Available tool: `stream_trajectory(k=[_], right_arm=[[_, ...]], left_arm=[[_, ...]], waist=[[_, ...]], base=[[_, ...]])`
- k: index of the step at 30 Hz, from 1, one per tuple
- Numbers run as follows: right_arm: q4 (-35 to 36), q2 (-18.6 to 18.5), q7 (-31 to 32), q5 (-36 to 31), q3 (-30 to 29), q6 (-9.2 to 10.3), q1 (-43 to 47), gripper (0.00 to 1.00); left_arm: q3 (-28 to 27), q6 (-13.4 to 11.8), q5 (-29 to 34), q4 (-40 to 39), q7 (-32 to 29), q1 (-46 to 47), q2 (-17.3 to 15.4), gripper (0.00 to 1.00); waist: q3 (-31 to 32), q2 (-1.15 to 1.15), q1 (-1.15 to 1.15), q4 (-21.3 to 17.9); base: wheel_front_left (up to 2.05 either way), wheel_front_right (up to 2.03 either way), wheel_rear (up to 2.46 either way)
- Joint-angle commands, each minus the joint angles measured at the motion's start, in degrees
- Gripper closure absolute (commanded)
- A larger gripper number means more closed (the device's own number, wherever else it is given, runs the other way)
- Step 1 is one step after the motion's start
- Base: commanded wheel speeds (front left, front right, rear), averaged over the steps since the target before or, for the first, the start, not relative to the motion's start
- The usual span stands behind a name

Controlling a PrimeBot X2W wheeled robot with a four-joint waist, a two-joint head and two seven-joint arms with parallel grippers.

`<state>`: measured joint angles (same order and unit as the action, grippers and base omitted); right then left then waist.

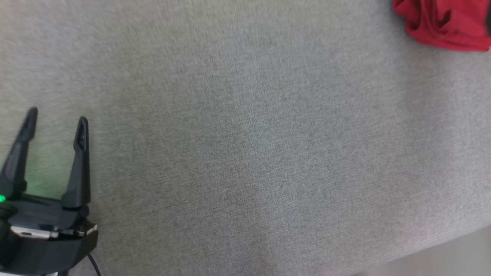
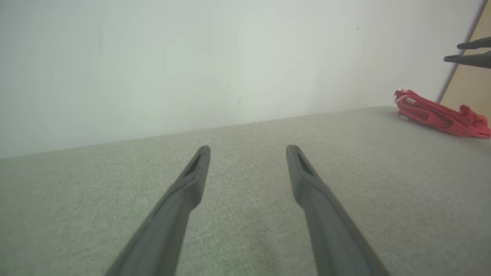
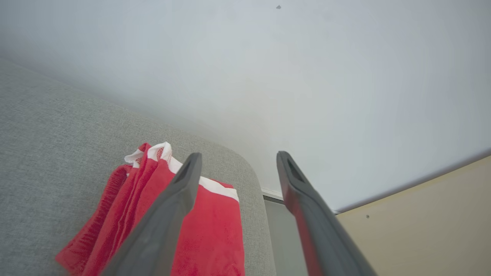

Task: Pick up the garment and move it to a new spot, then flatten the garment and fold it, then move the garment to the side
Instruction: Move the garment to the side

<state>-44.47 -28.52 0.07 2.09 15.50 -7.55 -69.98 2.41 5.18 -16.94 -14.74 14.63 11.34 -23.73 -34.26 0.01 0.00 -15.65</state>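
- We find the left gripper (image 1: 57, 116) over the near left part of the grey fabric-covered worktop (image 1: 245, 153), with its two dark fingers pointing toward the far edge.
- Its jaws are released and spread wide. Bare grey fabric shows in the gap, and nothing is grasped.
- A green light (image 1: 2, 198) glows at the base of this gripper.
- The red garment (image 1: 445, 23) lies in rumpled folds at the far right corner of the worktop, well apart from the left gripper.
- In the right wrist view we note white trim (image 3: 215, 186) along the end of the garment nearest the rounded corner.
- The right gripper (image 3: 239, 154) hangs above the garment with its jaws released and wide apart, grasping nothing.
- In the left wrist view we see the right gripper's fingertips clear of the cloth, with a gap of pale wall between them and the garment.
- The pale wall (image 2: 191, 57) rises behind the far edge of the worktop.
- A beige panel (image 3: 422, 230) stands beyond the right corner.
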Motion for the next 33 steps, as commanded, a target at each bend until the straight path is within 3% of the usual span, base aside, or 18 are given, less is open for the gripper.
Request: stream_trajectory(k=[1,8,18,26,33], right_arm=[[0.8,0.8,-0.8,-0.2,-0.2,0.14,1.5,0.00],[7.3,6.7,-4.0,0.8,-2.7,0.14,10.1,0.00],[15.0,13.3,-6.1,2.2,-3.0,0.14,25.3,0.00],[20.1,15.4,-7.3,3.9,-4.0,0.14,35.8,0.00],[26.2,17.1,-9.0,5.0,-9.3,0.14,47.6,0.00]], left_arm=[[-0.1,-0.2,-0.2,0.9,0.4,-1.2,0.7,0.00],[-2.6,-0.6,-0.7,5.9,0.6,-4.1,4.8,0.00],[-7.0,0.7,1.1,10.8,0.6,-9.2,10.7,0.00],[-7.5,1.3,2.6,14.0,0.6,-10.8,13.5,0.00],[-7.7,1.8,3.7,16.8,0.6,-12.1,14.5,0.00]], waist=[[4.5,-0.01,0.00,1.6],[12.3,-0.01,0.00,4.7],[21.3,-0.01,0.00,8.2],[26.7,-0.01,0.00,11.0],[30.9,-0.01,0.00,13.9]], base=[[0.00,0.00,0.00],[0.00,0.00,0.00],[0.00,0.00,0.00],[0.00,0.00,0.00],[0.00,0.00,0.00]])
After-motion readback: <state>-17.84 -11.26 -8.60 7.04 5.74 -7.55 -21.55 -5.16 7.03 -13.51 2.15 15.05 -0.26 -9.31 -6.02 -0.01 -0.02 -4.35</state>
